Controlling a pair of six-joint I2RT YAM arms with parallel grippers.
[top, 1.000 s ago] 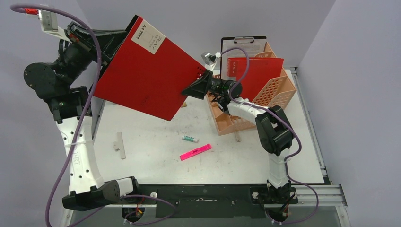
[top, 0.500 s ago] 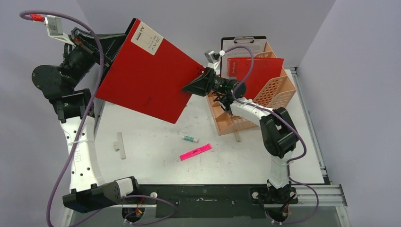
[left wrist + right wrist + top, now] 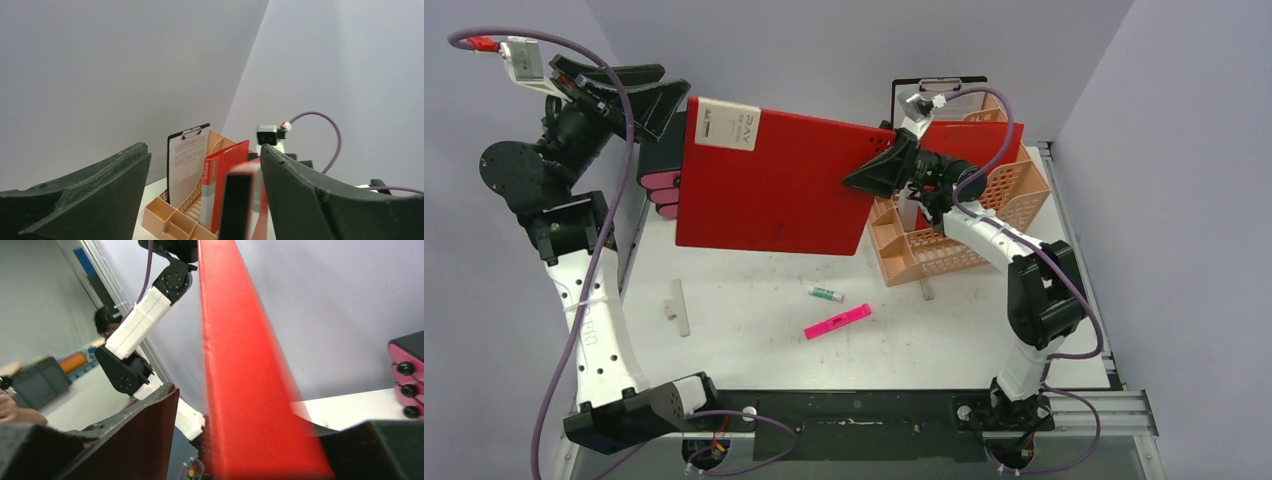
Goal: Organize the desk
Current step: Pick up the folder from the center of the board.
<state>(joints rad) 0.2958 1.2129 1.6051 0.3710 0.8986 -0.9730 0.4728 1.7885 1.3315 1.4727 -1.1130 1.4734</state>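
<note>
Clamping the right edge of a red folder [image 3: 774, 185], the right tool [image 3: 876, 172] is holding it aloft, just beside the orange file rack [image 3: 1014, 190], which is already keeping a clipboard [image 3: 944, 95] and a second red folder [image 3: 979, 150]. At the held folder's opposite edge, the left tool [image 3: 669, 88] is gaping open, gripping nothing. Below, the tabletop [image 3: 754, 360] is bearing a pink highlighter [image 3: 836, 322] and a small tube [image 3: 826, 293], so tidying looks unfinished.

A red folder [image 3: 774, 185] hangs over the desk [image 3: 754, 350] from 10 to 1 o'clock, blocking the far half – a drawer box [image 3: 662, 185] stands behind its left end, an orange file rack [image 3: 984, 215] at 2. The near half is open towards 6, past a highlighter [image 3: 837, 322], glue stick [image 3: 826, 293] and white strip [image 3: 681, 306]
</note>
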